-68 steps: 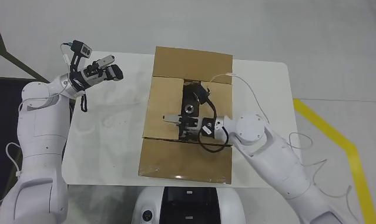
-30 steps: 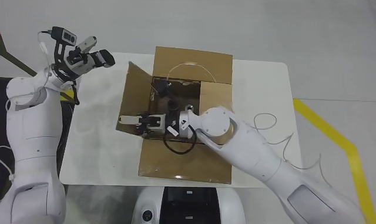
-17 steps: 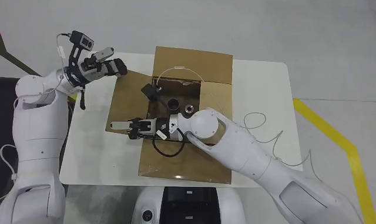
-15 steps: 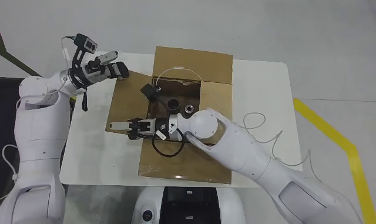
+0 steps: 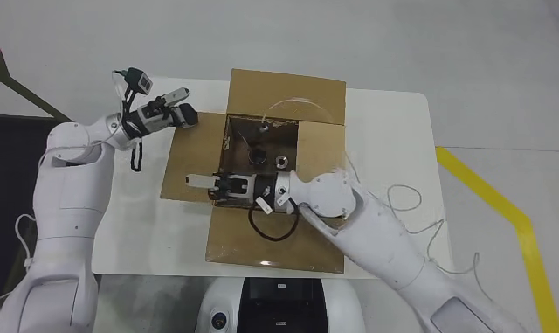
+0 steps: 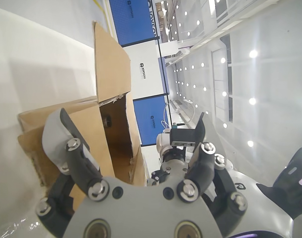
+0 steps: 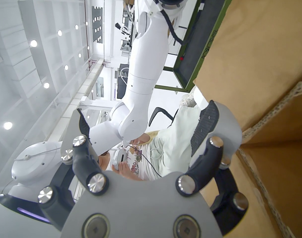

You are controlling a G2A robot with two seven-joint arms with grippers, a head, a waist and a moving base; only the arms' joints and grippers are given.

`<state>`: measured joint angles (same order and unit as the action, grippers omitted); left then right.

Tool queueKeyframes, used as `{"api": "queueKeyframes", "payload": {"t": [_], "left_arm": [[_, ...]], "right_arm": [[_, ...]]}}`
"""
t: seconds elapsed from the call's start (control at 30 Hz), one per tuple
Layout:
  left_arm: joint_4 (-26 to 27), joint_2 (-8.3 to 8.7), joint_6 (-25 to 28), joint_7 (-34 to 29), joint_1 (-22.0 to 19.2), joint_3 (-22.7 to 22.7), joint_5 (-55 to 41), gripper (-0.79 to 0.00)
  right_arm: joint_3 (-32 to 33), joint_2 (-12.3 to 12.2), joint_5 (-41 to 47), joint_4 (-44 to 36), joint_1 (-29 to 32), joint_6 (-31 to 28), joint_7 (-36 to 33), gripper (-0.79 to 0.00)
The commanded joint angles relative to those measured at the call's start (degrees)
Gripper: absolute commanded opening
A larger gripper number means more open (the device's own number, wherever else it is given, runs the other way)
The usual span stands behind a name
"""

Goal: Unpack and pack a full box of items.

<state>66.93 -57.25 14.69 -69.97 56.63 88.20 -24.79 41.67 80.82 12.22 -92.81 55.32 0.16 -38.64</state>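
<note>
The brown cardboard box [image 5: 271, 237] sits in the middle of the white surface [image 5: 384, 132]. Its top is opened, and its left flap [image 5: 188, 163] is folded out flat over the surface. Down inside, a few dark round items [image 5: 258, 155] lie on the box floor, so the unpacking looks barely begun.

The right hand [image 5: 199, 183] reaches across the box and hovers just over that left flap, close to the box wall. Its fingers are spread with nothing between them, and in the right wrist view one finger pad [image 7: 205, 122] stands right beside the cardboard edge. It is probably placed there to press the flap outward so the opening stays clear.

The left hand [image 5: 186, 108] hangs near the flap's far corner, also spread wide and empty. In its own wrist view the folded-out far flap and the open mouth of the box lie straight ahead. That aim suggests it is lined up either to steady the flap or to go in for the first item.
</note>
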Motion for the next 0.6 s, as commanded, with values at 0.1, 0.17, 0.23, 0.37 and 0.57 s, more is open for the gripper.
{"api": "queueKeyframes", "payload": {"t": [0.1,0.17,0.23,0.37,0.57], "left_arm": [[-2.14,-0.11,0.52,1.17,-0.24,-1.59,0.77,0.000],[-2.78,-0.14,0.74,1.34,-0.43,-2.08,0.93,0.000],[-3.34,-0.11,0.89,1.44,-0.70,-2.38,1.24,0.000],[-3.85,0.04,1.18,1.63,-1.34,-2.37,1.23,0.000],[-0.74,0.60,1.68,0.71,-0.61,-0.54,-0.32,0.000]], "right_arm": [[5.33,-1.89,-2.02,-5.13,5.08,1.56,-1.09,0.000],[6.87,-2.42,-2.53,-6.55,6.60,1.87,-1.48,0.000],[8.11,-2.84,-2.98,-7.68,7.88,2.04,-1.85,0.000],[10.01,-3.46,-3.35,-8.83,9.66,2.41,-2.47,0.000],[12.42,-4.19,-3.23,-9.57,11.85,2.51,-3.05,0.000]]}}
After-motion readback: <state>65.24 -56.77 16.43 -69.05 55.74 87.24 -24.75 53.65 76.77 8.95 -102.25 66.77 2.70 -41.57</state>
